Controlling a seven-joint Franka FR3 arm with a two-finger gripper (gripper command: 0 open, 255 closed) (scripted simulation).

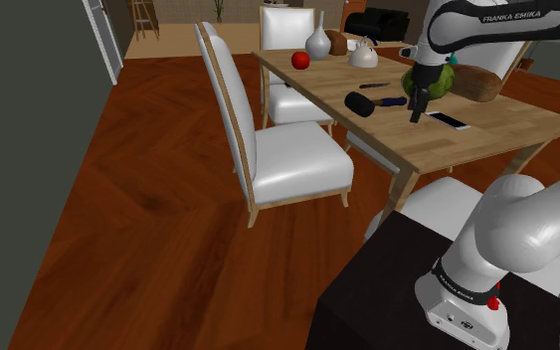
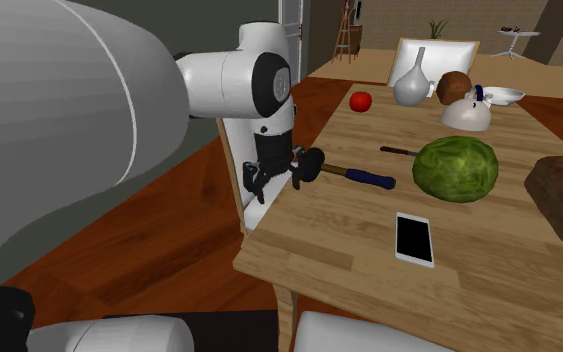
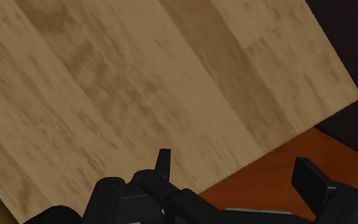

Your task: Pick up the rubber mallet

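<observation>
Open, empty fingers [image 3: 311, 181] hover over the wooden counter [image 1: 496, 137].
Rubber mallet [image 1: 362, 103] lies nearby, watermelon [image 2: 456, 168] and smartphone [image 2: 414, 238] close by.

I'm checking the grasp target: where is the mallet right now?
In the second exterior view the mallet lies on the table near its left edge, left of the green melon and beyond the phone.

Entry, robot body: arm [image 1: 511, 234] has glossy white rounded links and dark joint bands. White "FRANKA EMIKA" lettering [image 1: 506, 17] on a dark band, upper right of shoulder view. White base [image 1: 457, 316], lower right, carries red dots [image 1: 493, 288]. The gripper [image 1: 416, 116] and fingers [image 3: 311, 181] are black and blocky.
</observation>
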